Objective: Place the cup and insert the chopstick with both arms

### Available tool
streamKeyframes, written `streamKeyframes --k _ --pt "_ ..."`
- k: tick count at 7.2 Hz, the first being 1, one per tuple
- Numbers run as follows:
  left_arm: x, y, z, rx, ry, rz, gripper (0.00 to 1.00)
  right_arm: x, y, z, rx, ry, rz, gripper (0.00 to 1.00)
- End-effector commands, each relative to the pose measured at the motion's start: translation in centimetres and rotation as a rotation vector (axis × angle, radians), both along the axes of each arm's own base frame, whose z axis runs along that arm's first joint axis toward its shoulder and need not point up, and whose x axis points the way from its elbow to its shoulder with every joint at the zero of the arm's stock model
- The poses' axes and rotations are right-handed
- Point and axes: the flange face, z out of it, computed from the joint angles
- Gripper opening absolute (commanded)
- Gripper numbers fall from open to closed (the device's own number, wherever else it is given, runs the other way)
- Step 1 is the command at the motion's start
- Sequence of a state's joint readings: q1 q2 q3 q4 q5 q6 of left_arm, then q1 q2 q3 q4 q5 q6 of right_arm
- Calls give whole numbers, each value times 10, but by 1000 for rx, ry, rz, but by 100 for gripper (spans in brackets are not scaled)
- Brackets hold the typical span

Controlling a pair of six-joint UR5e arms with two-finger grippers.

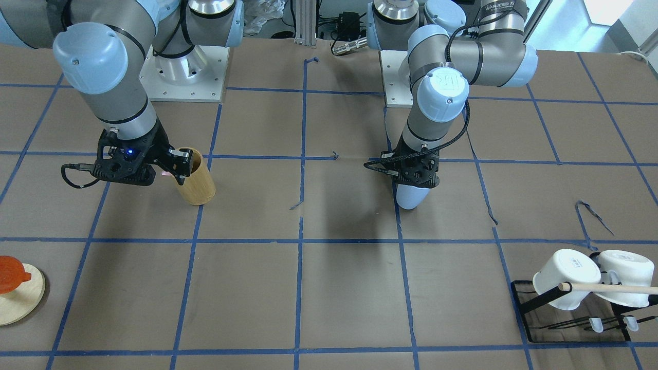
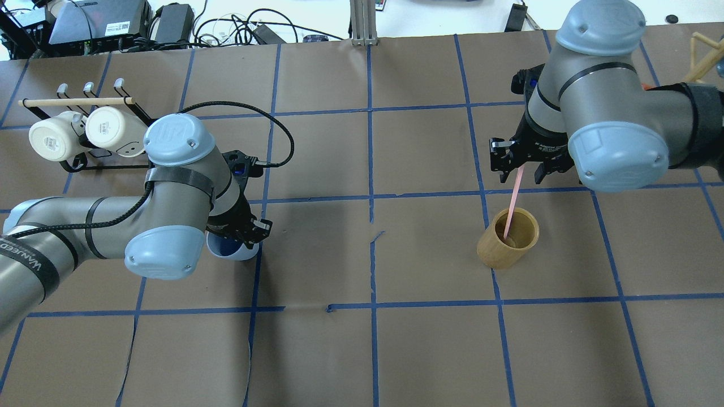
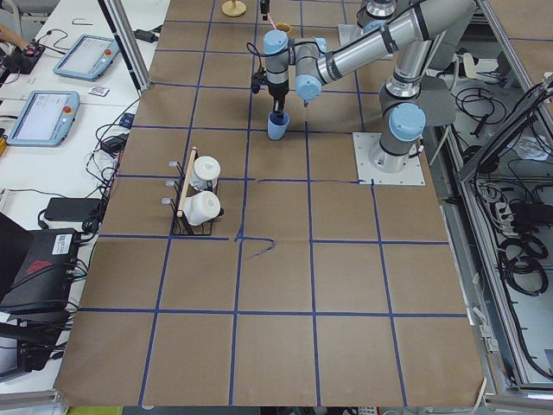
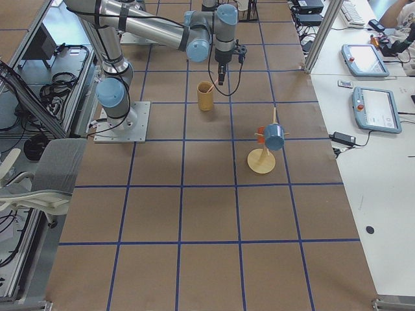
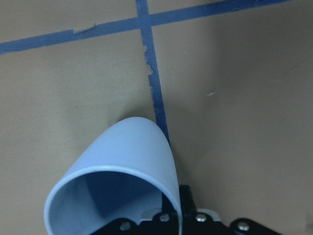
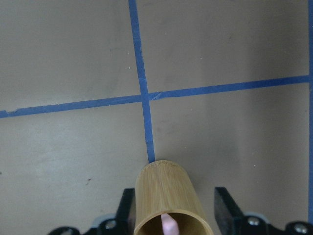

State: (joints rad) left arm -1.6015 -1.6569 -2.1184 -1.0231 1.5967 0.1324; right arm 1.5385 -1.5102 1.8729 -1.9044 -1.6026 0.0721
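Observation:
My left gripper is shut on the rim of the light blue cup and holds it tilted, low over the table; the cup also shows in the front view and the left wrist view. My right gripper is open above the tan wooden cylinder. A pale pink chopstick stands in the cylinder and leans up between the open fingers without touching them. In the right wrist view the cylinder sits between the spread fingers, with the chopstick's tip inside it.
A black rack with two white mugs and a wooden rod stands at the far left, close to my left arm. A round wooden stand with an orange piece and a blue cup stands beyond the cylinder, on my right.

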Motion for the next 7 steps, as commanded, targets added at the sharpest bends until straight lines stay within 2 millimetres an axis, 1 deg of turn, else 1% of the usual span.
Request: streamKeyframes --k 1,3,6,7 --pt "0 0 1 -2 -1 -3 0 0 6 0 48 0 0 53" --pt "0 0 1 -2 -2 -1 0 2 5 2 41 -11 0 54" --pt "0 -2 1 -4 0 19 0 2 2 6 24 -14 9 41" --pt "-1 -3 2 -7 4 21 0 2 2 6 24 -16 9 41"
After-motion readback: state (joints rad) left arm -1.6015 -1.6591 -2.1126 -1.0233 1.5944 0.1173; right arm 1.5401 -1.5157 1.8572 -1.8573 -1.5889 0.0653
